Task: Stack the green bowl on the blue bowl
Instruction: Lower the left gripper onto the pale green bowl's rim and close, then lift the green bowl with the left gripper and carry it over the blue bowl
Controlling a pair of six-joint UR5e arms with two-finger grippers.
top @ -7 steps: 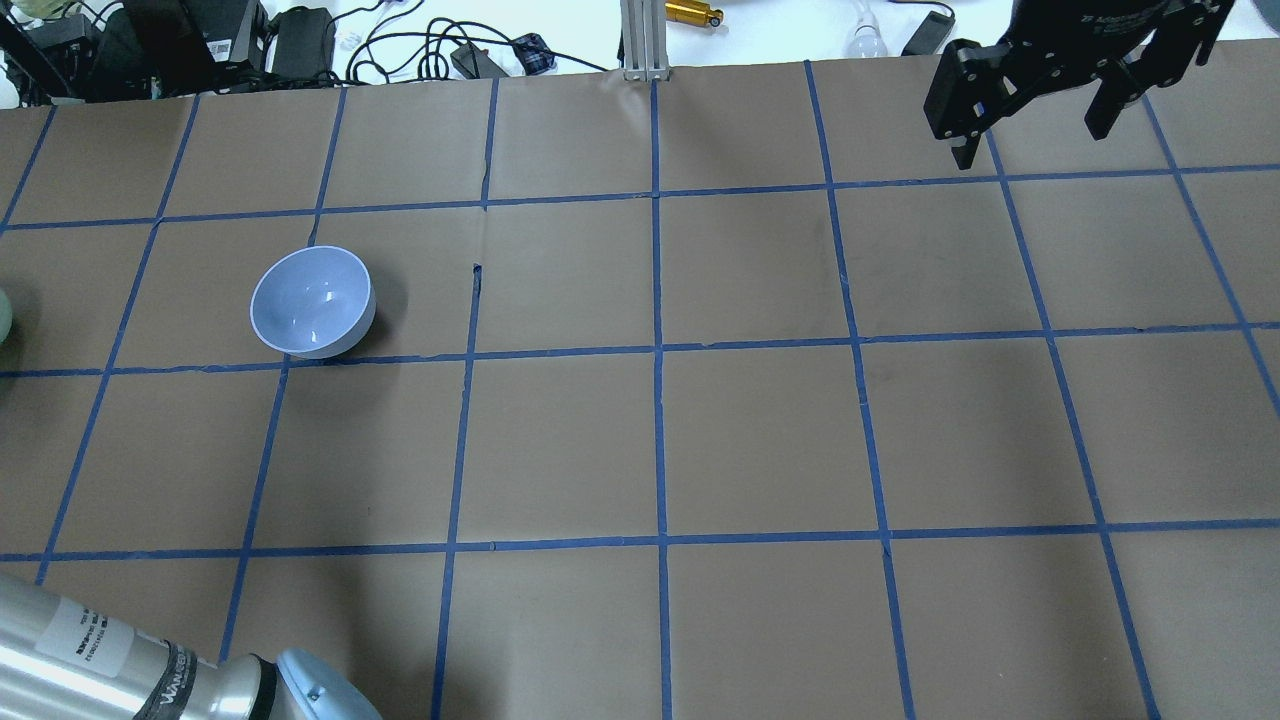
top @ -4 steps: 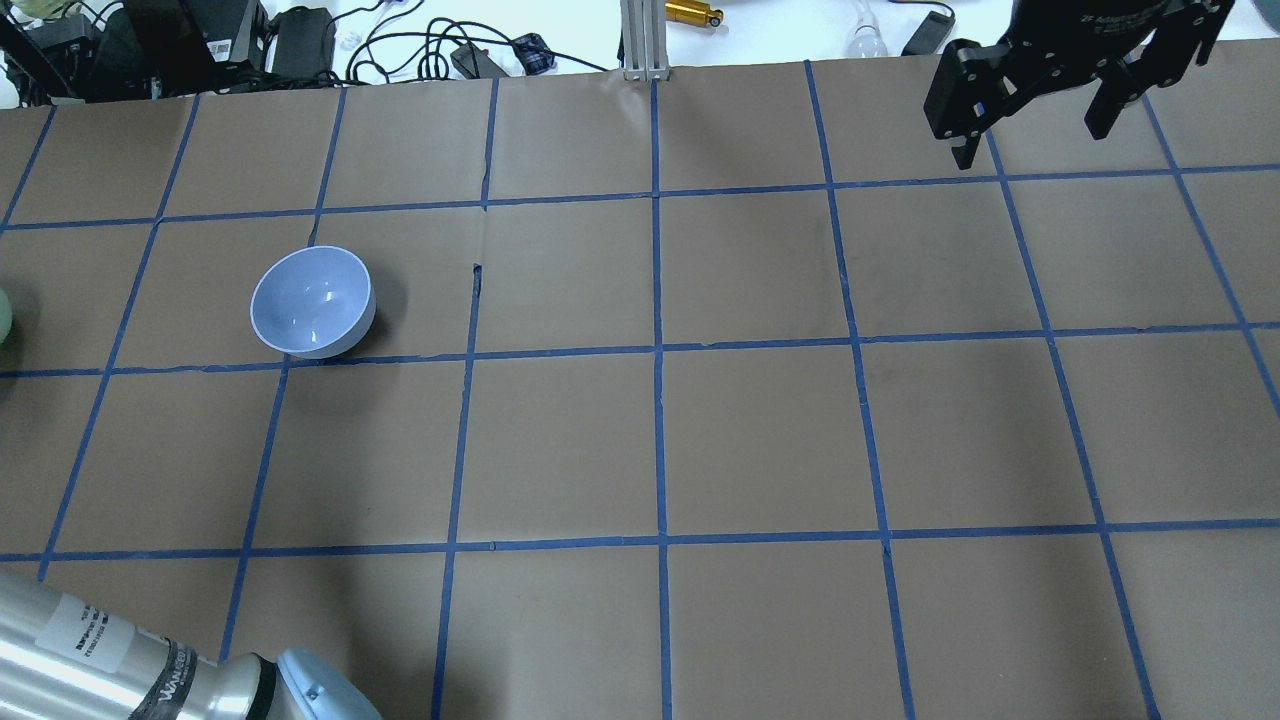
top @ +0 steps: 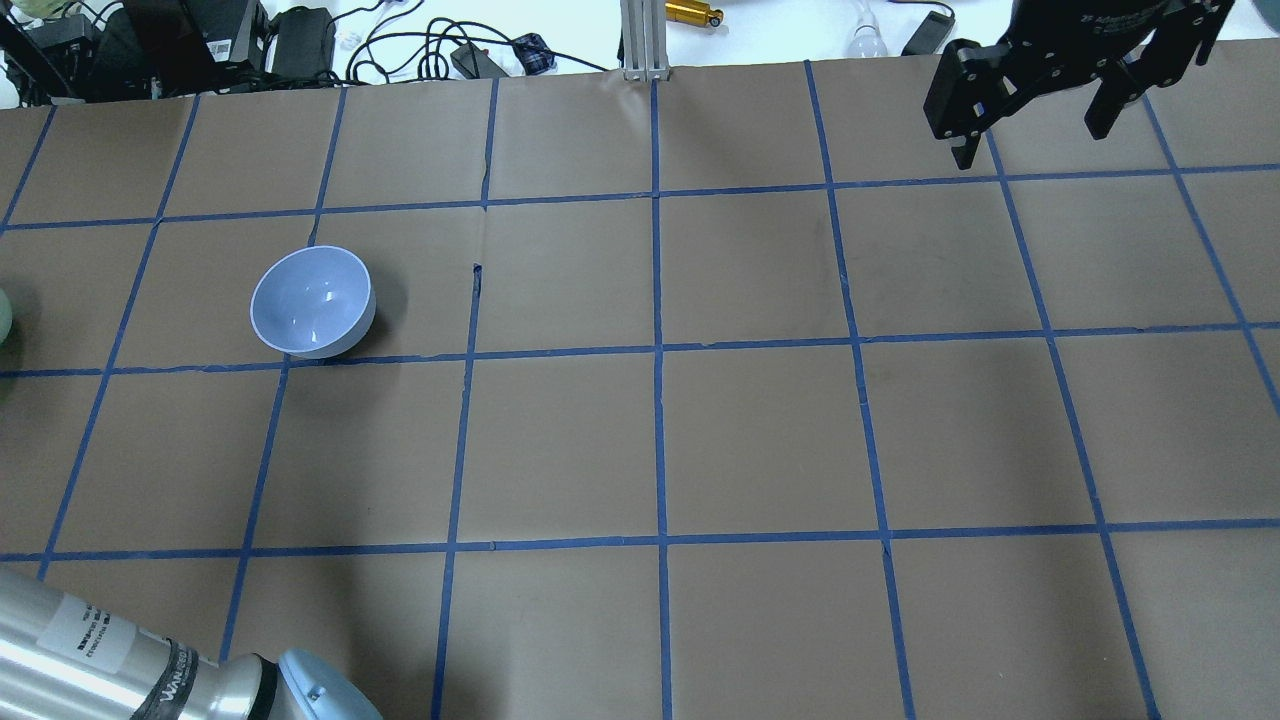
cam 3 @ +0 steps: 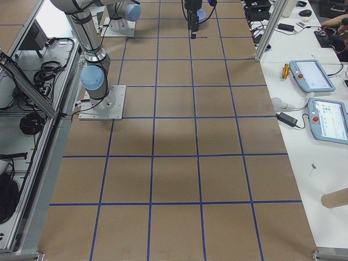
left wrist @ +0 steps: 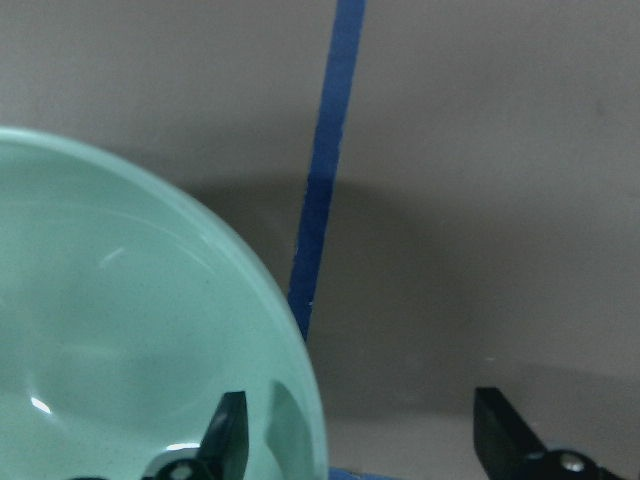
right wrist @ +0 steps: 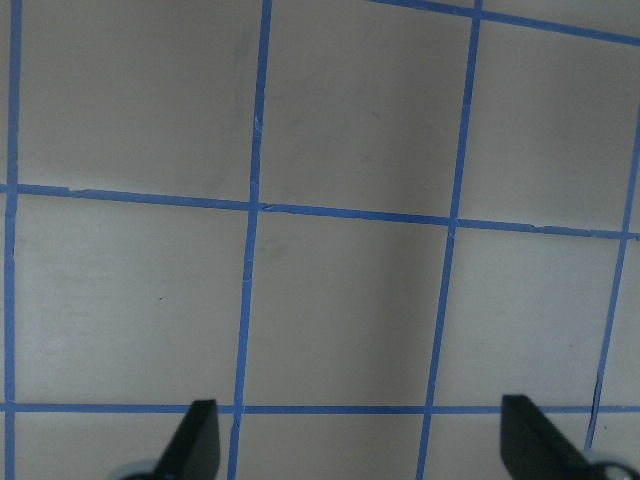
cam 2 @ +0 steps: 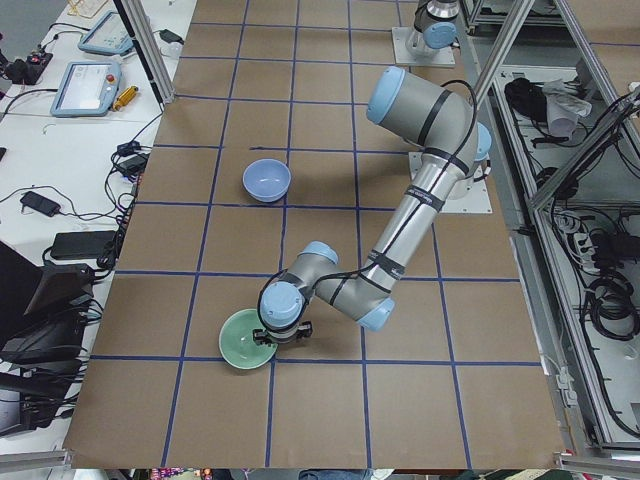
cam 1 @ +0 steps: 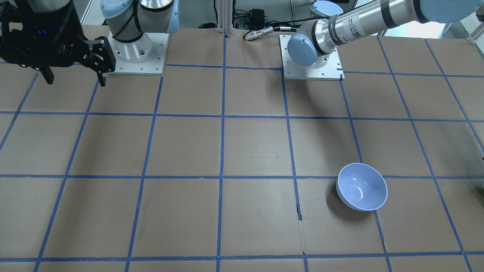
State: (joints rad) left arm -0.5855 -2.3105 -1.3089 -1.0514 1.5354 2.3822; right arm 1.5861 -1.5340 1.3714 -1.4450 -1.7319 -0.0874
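Note:
The green bowl (cam 2: pixel 243 352) sits on the table near its left end and fills the left of the left wrist view (left wrist: pixel 130 330). My left gripper (left wrist: pixel 360 440) is open and low over the bowl's rim, with one finger inside the bowl and the other outside it. It also shows in the exterior left view (cam 2: pixel 281 335). The blue bowl (top: pixel 312 303) stands upright and empty, apart from the green bowl, and shows in the front view (cam 1: pixel 362 186). My right gripper (top: pixel 1030 135) is open and empty, high over the far right corner.
Blue tape divides the brown table (top: pixel 760 430) into a grid. An aluminium post (top: pixel 640 40) stands at the far edge, with cables and devices behind it. The arm base plates (cam 1: pixel 138 56) sit on the robot's side. Tablets (cam 3: pixel 311 75) lie on a side bench.
The left arm's forearm has shifted slightly at the overhead view's bottom left. The blue bowl and the right gripper have not moved.

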